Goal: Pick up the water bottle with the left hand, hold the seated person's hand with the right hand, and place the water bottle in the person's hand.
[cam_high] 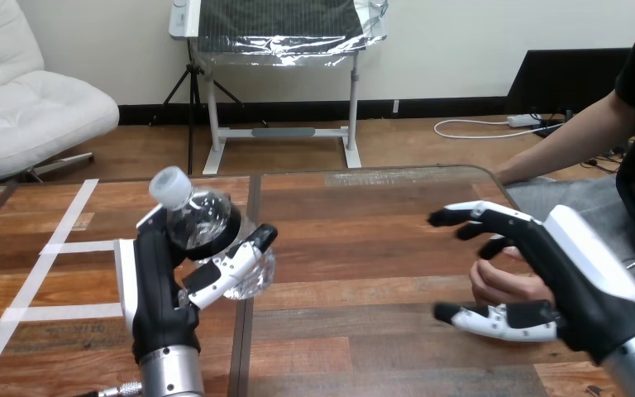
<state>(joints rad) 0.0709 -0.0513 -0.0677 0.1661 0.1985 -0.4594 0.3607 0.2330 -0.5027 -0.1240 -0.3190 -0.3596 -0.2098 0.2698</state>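
Note:
A clear plastic water bottle [204,222] with a white cap is lifted above the wooden table [364,240], tilted with its cap up and to the left. My left hand [159,289] is shut on it, fingers behind the bottle and thumb across its front. At the right, my right hand [583,265] is open over the person's hand [503,285]. The fingers reach out straight above the person's hand and the thumb [496,318] lies in front of it. I do not see them curled round the person's hand.
Strips of white tape [58,246] cross the table's left part. A dark seam [246,331] runs between the two tabletops just right of my left arm. The person's forearm [562,149] comes in from the right edge.

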